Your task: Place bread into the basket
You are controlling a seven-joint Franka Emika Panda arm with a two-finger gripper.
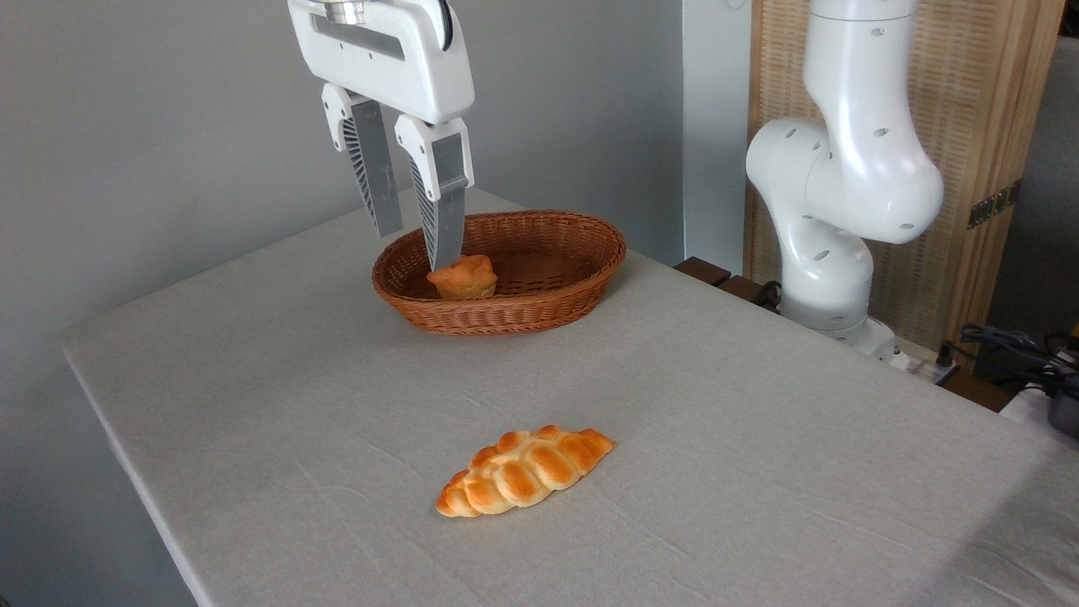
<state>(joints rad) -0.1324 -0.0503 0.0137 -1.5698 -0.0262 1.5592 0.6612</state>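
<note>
Grey walls and a slatted wooden screen stand behind a table (759, 405) covered in pale cloth, with the white arm's base (830, 278) at about three o'clock from the table's middle. At twelve o'clock sits the basket (548, 299), and a small round bun (462, 277) already lies in its left end. The end effector (416, 244) hangs over that left end with its fingers (444, 215) spread and nothing between them, the nearer fingertip by the bun in the image; whether it touches cannot be told from this view. The bread (524, 470) lies flat on the cloth at six o'clock, well apart from the basket, its long axis slanting from lower left to upper right. So the loaf is not yet picked up, and the step in hand looks like the approach to it. The next move probably calls for travelling toward six o'clock, turning the fingers so they straddle the loaf's narrow width near its middle, lowering until they flank it, and then pinching gently.
</note>
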